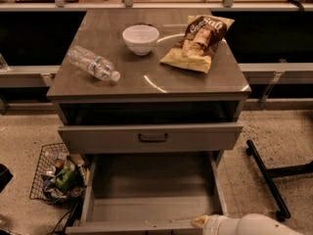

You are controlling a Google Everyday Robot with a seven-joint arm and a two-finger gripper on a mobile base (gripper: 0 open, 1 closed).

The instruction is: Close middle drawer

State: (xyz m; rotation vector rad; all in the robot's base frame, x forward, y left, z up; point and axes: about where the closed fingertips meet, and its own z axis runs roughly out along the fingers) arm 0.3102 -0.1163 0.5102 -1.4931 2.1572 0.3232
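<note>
- Gripper (200, 223) low at the bottom edge, beside the right front corner of the middle drawer (151, 195); open or closed, cannot tell, nor whether it touches.
- That drawer stands pulled far out; the whole push looks left to do.
- Its front face and handle are cut off; the upper drawer (151, 138) overhangs its back.

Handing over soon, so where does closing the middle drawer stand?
Nothing looks done: the middle drawer is pulled far out, its tray exposed. In hand: the tool sits at the bottom of the view, by the right end of that drawer's front. Left: the whole push in, until the front meets the cabinet.
</note>
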